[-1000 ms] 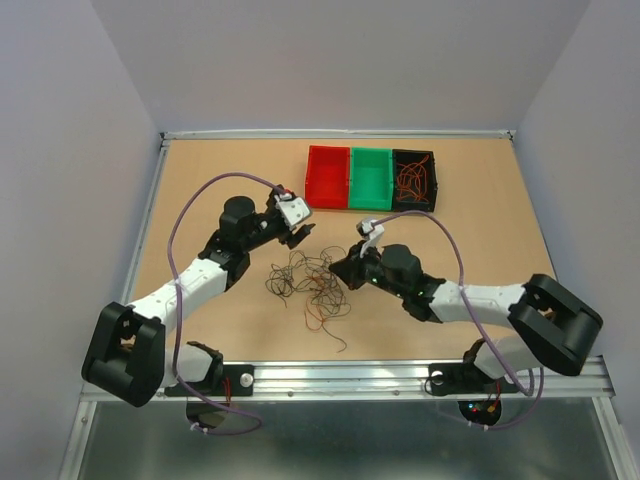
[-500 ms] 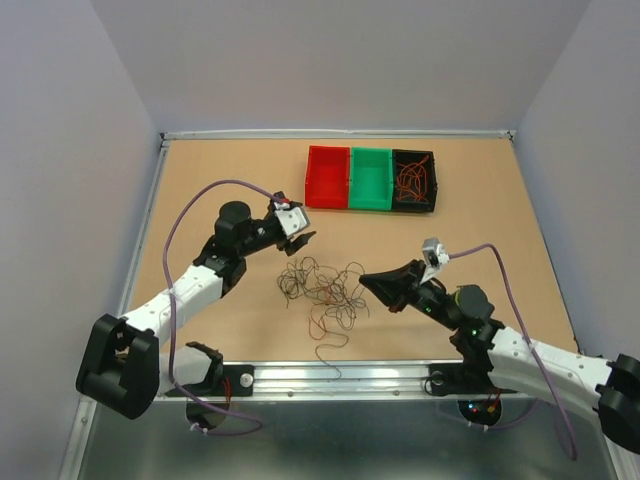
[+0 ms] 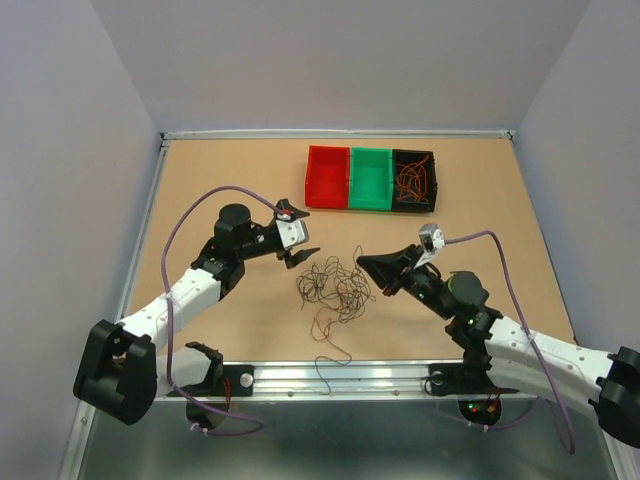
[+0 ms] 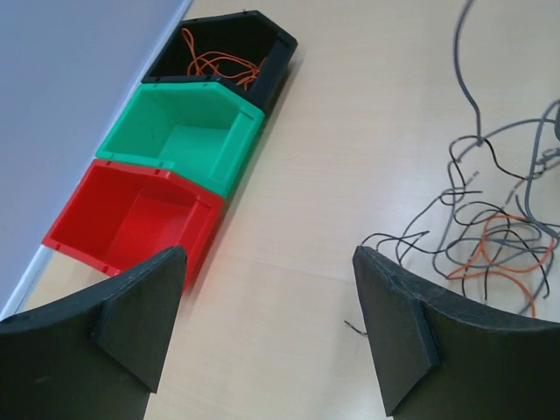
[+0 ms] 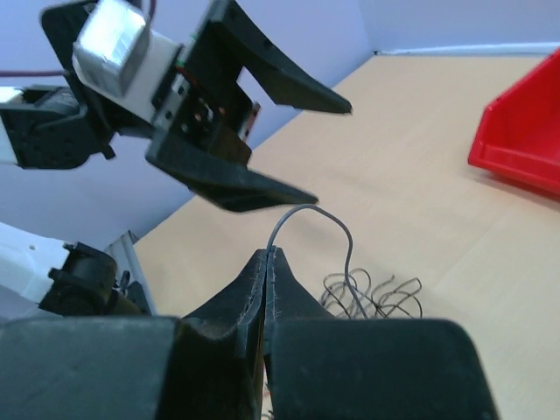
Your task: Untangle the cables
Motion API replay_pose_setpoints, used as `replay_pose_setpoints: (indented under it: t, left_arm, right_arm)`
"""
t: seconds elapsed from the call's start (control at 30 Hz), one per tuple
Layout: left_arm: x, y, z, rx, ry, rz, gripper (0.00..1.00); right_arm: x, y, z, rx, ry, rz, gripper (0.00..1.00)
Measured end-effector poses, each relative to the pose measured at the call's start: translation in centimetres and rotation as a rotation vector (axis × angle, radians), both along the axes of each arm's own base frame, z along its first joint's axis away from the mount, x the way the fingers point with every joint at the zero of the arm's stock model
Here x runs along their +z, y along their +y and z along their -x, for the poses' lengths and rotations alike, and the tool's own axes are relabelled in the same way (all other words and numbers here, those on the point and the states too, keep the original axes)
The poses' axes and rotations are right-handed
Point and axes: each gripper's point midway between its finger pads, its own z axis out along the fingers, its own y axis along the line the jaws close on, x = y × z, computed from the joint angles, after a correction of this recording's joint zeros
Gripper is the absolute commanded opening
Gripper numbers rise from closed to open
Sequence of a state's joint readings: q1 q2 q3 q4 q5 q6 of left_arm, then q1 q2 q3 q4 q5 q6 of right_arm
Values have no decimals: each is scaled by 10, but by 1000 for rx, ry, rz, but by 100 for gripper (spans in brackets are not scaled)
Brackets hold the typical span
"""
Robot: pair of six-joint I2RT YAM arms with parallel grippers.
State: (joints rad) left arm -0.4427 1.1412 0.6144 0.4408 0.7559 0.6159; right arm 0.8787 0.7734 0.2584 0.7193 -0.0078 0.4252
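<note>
The cables (image 3: 335,285) lie as a loose tangle of thin black, grey and red-orange wires on the table between the arms; they also show in the left wrist view as cables (image 4: 494,241). My right gripper (image 3: 361,262) hovers at the tangle's right edge, shut on one grey cable. That cable (image 5: 317,216) arcs up from its tip (image 5: 268,253) and drops into the pile (image 5: 372,296). My left gripper (image 3: 308,232) is open wide just left of the tangle and above the table. Nothing is between its fingers (image 4: 144,315), and bare wood lies below.
Three bins stand in a row at the back: red bin (image 3: 327,177), green bin (image 3: 371,178) and black bin (image 3: 414,180), which holds orange wires. A red-orange strand (image 3: 330,335) trails toward the near rail (image 3: 330,372). Walls enclose the table on three sides.
My right arm has swung out to the right and lifted, its gripper still shut, and the tangle has shifted right. My left gripper has opened wider and moved slightly right.
</note>
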Motion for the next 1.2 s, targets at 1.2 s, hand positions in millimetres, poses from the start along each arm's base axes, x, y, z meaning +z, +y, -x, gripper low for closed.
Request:
replay_pose_setpoints:
  t: [1.2]
  left_arm:
    - [-16, -19, 39, -241, 131, 24, 87]
  right_arm:
    - [263, 91, -52, 78, -328, -113, 0]
